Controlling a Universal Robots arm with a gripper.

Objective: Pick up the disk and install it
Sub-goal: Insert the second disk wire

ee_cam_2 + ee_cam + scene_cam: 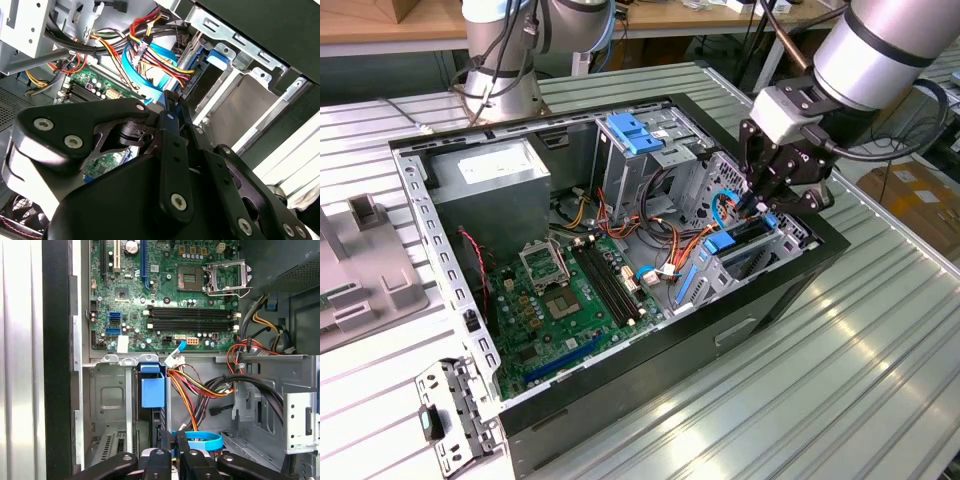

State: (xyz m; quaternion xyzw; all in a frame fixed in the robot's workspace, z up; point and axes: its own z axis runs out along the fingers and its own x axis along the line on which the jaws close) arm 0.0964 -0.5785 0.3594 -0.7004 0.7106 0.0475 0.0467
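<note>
The disk (745, 235) stands on edge in the drive cage at the front corner of the open computer case (650, 350), on the exterior view's right. Its blue rails (152, 390) (218, 56) show at the cage mouth. My gripper (767, 208) hangs right over the disk's upper end, fingers pressed close together with only a thin gap. In both wrist views the gripper (173, 442) (171, 100) has its tips beside the blue rail and a blue flat cable (200, 441). Whether the tips touch the disk is hidden.
A grey power-supply box (490, 180) fills the case's far left, and the green motherboard (560, 300) lies on its floor. Red, yellow and black cables (685, 245) crowd the space beside the cage. A light-blue latch (635, 133) tops the upper bay. Another arm's base (505, 70) stands behind.
</note>
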